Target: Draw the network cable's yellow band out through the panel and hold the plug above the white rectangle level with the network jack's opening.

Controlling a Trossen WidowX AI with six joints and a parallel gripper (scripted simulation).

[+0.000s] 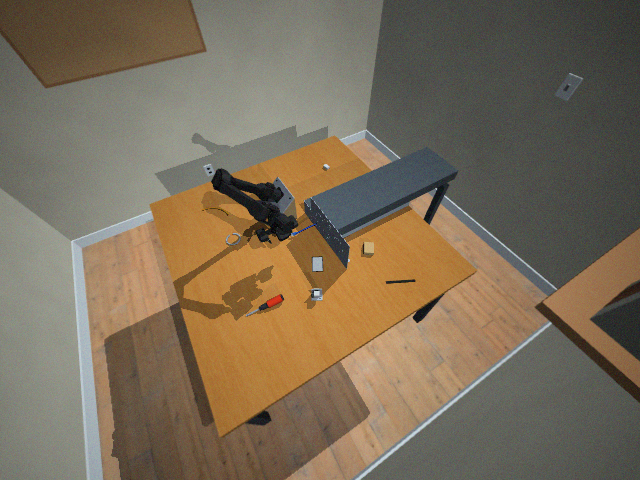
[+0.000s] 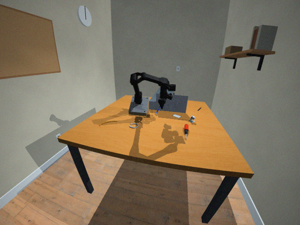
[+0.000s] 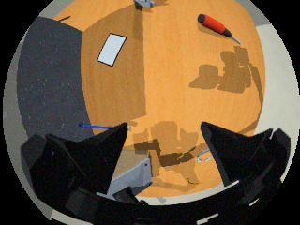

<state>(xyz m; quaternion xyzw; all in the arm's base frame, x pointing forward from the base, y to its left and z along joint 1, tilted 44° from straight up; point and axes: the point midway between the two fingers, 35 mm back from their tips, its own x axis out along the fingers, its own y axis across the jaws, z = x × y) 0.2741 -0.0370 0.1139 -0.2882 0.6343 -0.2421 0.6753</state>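
A thin blue network cable (image 1: pixel 302 230) comes out of the grey perforated panel (image 1: pixel 326 232) low down and runs a short way toward the arm. It also shows in the exterior view (image 2: pixel 158 110) and the wrist view (image 3: pixel 97 127). No yellow band shows. My gripper (image 2: pixel 161 105) points down over the cable's free end, open and empty. In the wrist view the gripper (image 3: pixel 164 134) has its left finger beside the cable's end; the plug is hidden there. The white rectangle (image 1: pixel 317 264) lies on the table in front of the panel. The network jack (image 1: pixel 316 294) stands beyond it.
The long grey cover (image 1: pixel 382 188) runs back from the panel. A red screwdriver (image 1: pixel 266 304), a wire ring (image 1: pixel 233 238), a yellow wire (image 1: pixel 217 209), a wooden block (image 1: pixel 368 248), a black pen (image 1: pixel 400 281) and a small white cube (image 1: pixel 326 166) lie on the table. The arm's grey base (image 2: pixel 139 108) stands left of the panel.
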